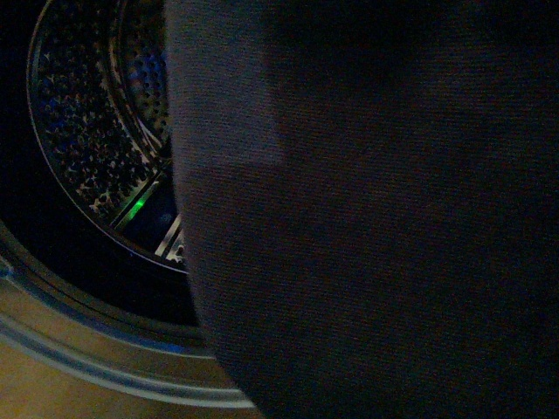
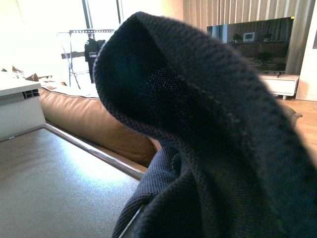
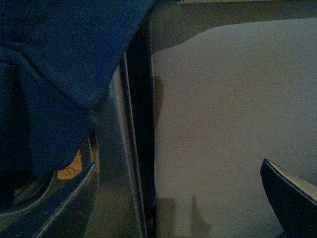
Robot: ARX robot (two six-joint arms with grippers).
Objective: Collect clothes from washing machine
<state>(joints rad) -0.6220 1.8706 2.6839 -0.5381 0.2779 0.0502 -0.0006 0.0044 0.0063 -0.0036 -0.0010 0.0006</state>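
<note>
The washing machine (image 1: 96, 362) shows at the left of the front view, its door ring low and the perforated drum (image 1: 96, 131) open behind it, dim and with no cloth in the part that can be seen. Everything to the right of that is the clothes (image 1: 376, 227), 1 dark knit garment hanging so near the body camera that it blocks the rest of the drum. It likely hangs there because it is raised out in front of the opening rather than lying inside. On the left arm, the wrist view is filled by the same fabric, folded into a hood over the camera and bunched below it, so the left jaws are hidden. I cannot tell whether they are clenched on the cloth or released, though a garment draped this high suggests the left arm is carrying it. Beyond the fold lie a grey surface (image 2: 49, 178) and a brown sofa (image 2: 89, 119). On the right arm, the wrist view looks along the machine's front, past an orange sticker (image 3: 72, 168). Both dark fingers show, over bare floor, with nothing touching them. With both fingers in view I can tell that the right jaws stand wide open. The cloth hangs well apart from them, against the machine front, not between them.
</note>
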